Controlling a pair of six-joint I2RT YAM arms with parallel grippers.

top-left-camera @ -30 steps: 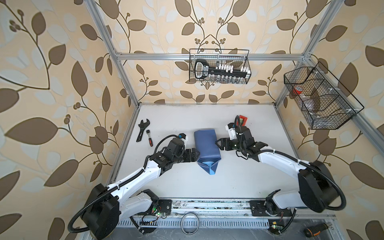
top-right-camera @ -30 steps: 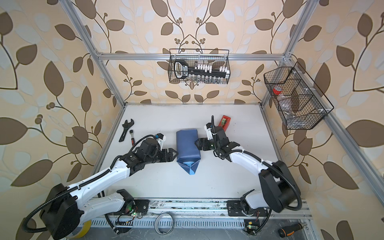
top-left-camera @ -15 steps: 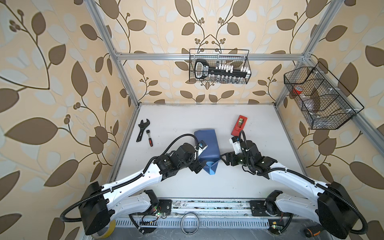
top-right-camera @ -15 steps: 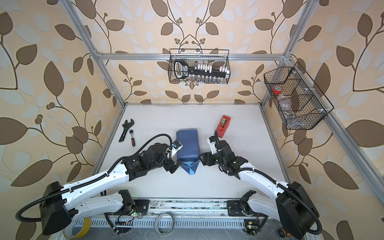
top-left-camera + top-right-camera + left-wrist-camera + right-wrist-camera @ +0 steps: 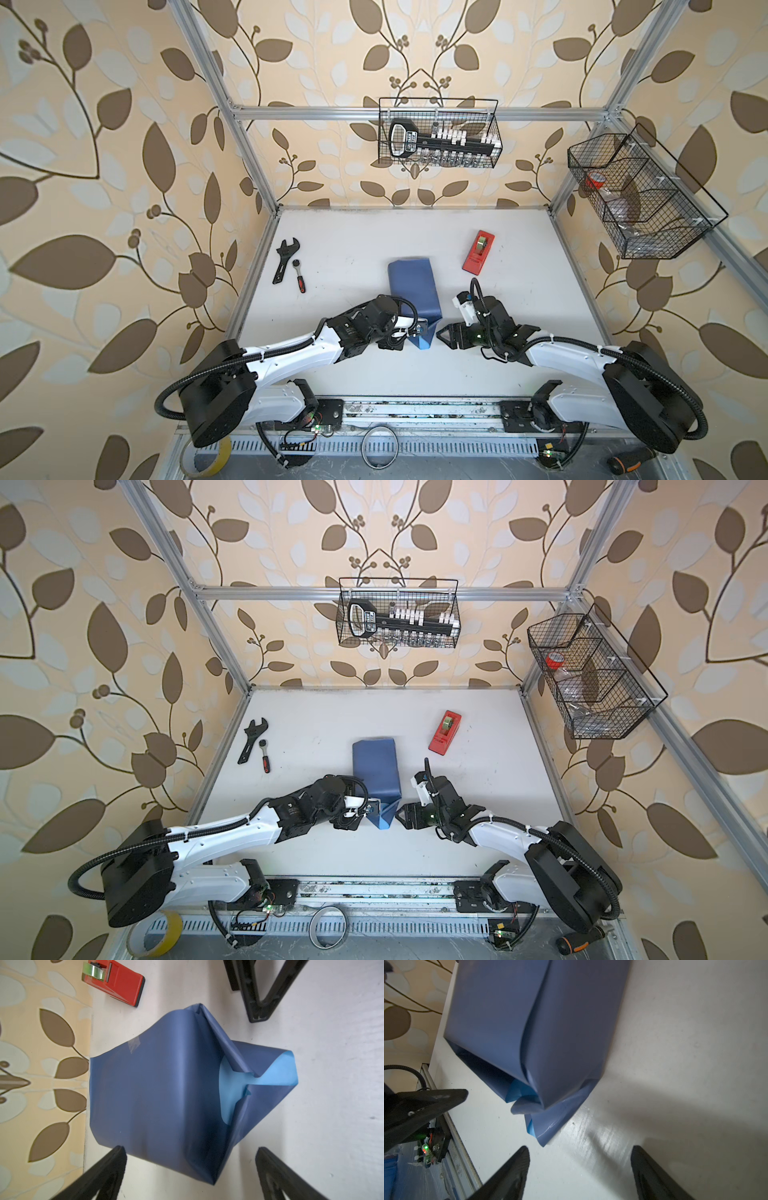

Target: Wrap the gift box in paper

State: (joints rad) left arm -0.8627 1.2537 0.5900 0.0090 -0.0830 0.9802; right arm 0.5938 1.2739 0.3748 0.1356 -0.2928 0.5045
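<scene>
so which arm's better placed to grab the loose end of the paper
Probably left: the left gripper, jaws open, straddles the paper beside its loose end. The right gripper is open too, but the paper lies just ahead of it, untouched.

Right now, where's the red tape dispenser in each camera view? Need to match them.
In a top view: tape dispenser behind and right of the paper.
In a top view: tape dispenser, same spot by the paper.
Left wrist: tape dispenser diagonally past the paper.
Right wrist: not in it.
Shared landmark: the paper, seen in all four.
</scene>
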